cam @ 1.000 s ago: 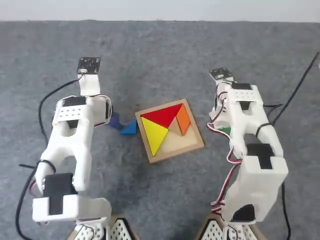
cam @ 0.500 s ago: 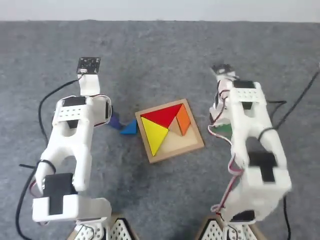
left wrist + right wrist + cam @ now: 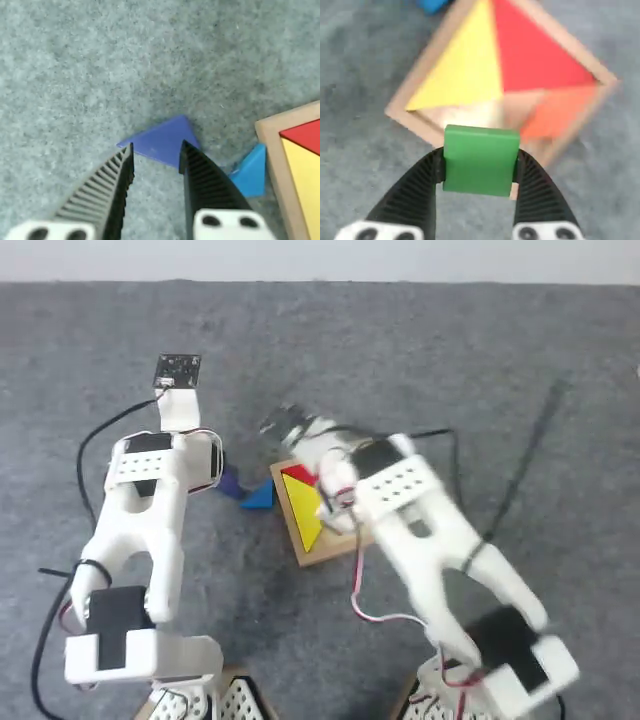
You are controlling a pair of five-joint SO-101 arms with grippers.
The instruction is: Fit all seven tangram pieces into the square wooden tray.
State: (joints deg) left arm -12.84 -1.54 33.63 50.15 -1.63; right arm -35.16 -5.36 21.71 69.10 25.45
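Swinging across from the tray's right side, the right arm (image 3: 400,500) is now stretched over the wooden tray (image 3: 315,558) – a big sweep in half a second – and it covers most of the tray from above. The left arm (image 3: 150,500) has not budged, parked off the tray's left side.

The right gripper (image 3: 479,167) is clamped on the green square (image 3: 480,150), one finger on each side of it, and holds it above the tray's bare wooden patch near the tray's edge. Inside the tray lie the yellow triangle (image 3: 462,80) and the red triangle (image 3: 535,55), edge to edge, with the orange piece (image 3: 555,112) tucked beside the red one.

Off the tray's left side, the left gripper (image 3: 156,147) sits with its jaws parted over the dark blue triangle (image 3: 165,137) on the grey carpet (image 3: 100,60) – gripping nothing. The light blue triangle (image 3: 250,172) lies just beside the tray's rim, between it and the dark blue one.
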